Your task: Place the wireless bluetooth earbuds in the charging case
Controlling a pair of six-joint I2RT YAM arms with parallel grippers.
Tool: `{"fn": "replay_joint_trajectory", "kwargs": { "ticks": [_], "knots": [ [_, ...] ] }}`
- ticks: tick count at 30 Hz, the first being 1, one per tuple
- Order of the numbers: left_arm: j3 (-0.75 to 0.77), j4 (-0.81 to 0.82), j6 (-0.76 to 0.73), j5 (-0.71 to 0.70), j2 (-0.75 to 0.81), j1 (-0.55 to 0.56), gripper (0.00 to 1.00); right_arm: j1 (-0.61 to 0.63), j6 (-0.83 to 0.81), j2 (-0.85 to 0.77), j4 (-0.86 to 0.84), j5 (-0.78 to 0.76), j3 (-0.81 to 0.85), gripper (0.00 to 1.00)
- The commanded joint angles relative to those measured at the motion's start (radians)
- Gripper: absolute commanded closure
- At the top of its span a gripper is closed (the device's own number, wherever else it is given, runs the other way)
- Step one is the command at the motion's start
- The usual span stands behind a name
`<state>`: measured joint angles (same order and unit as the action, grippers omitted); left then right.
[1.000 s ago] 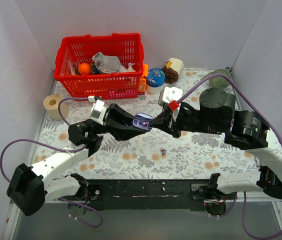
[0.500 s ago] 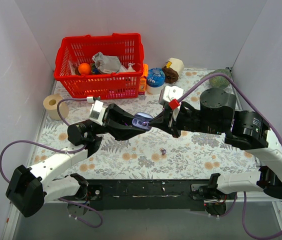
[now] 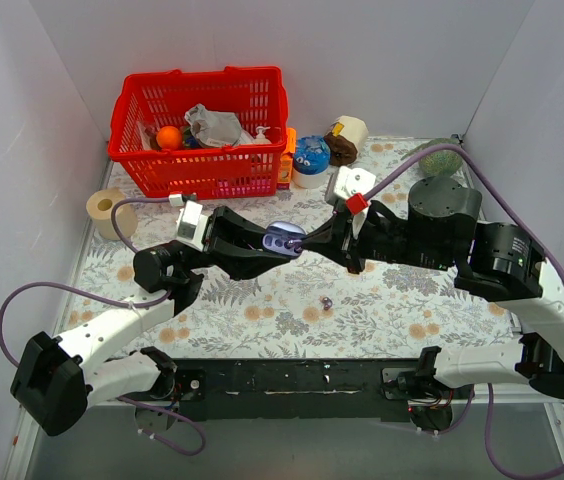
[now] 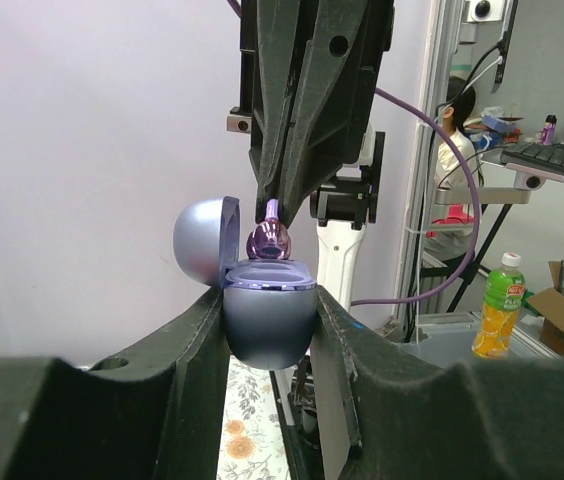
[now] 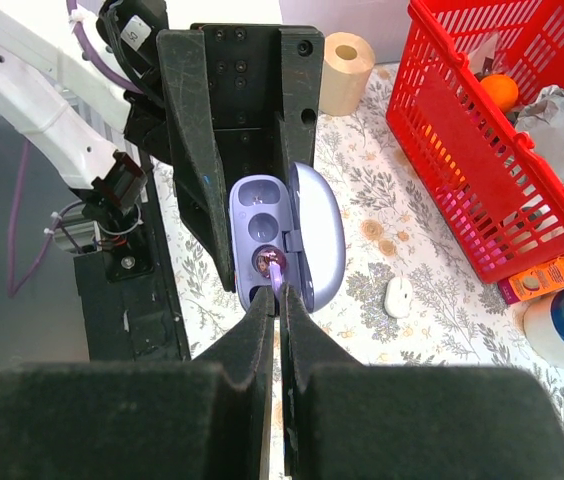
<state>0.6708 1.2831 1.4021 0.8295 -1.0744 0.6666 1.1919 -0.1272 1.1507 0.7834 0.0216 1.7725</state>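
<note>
Charging case (image 4: 268,330), lid open, is clamped betw. the fingers of the L hand (image 3: 274,243) and held above the counter (image 3: 262,300). The R hand (image 5: 274,300), fingers pressed together on one purple earbud (image 4: 268,242), meets the case from the opposite side. The bud sits at the mouth of a socket. 2nd earbud (image 3: 326,301) lies on the counter, nearer the arm bases than the case. Red basket (image 3: 202,130) stands beyond the case.

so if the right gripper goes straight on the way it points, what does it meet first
The open case, clamped in the left fingers. The bud pinched by the right gripper sits at one socket, so it would likely press into that first.
</note>
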Motion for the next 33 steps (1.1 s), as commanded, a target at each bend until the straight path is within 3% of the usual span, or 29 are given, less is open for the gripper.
{"fn": "replay_joint_trajectory", "kwargs": {
  "ticks": [1, 29, 33],
  "knots": [
    [0.032, 0.134, -0.008, -0.05, 0.051, -0.001, 1.0, -0.002, 0.005, -0.022, 0.046, -0.055, -0.004, 0.99],
    [0.035, 0.127, -0.009, -0.038, 0.054, -0.001, 1.0, -0.003, 0.0, 0.044, 0.103, 0.006, 0.045, 0.99],
    [0.036, 0.119, -0.012, -0.036, 0.059, -0.001, 1.0, -0.003, 0.018, 0.037, 0.086, -0.011, 0.047, 0.68]
  ]
}}
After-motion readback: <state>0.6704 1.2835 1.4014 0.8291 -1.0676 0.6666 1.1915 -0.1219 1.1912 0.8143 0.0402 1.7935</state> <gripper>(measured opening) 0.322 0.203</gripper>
